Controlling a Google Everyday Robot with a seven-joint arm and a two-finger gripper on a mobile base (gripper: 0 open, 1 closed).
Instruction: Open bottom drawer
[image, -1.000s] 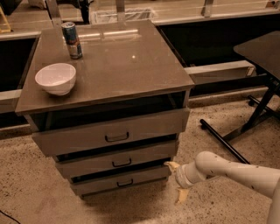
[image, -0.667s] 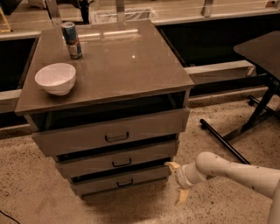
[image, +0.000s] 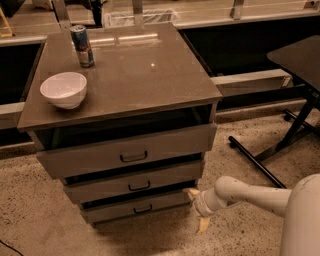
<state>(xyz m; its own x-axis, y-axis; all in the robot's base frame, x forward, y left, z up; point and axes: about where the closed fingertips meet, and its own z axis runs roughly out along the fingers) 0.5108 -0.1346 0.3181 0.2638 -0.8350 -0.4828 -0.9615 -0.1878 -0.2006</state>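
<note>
Camera view: bottom drawer lies just beside the hand, fingers apart.

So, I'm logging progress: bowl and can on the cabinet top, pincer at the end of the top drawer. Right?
Not quite. The camera view shows the pincer at the end of the bottom drawer, near the floor, not the top one. The bowl and can do sit on the cabinet top.

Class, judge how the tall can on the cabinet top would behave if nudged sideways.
The can stands tall and narrow, so it probably tips easily; round, it would likely roll afterwards. The gripper sits low beside the bottom drawer.
</note>
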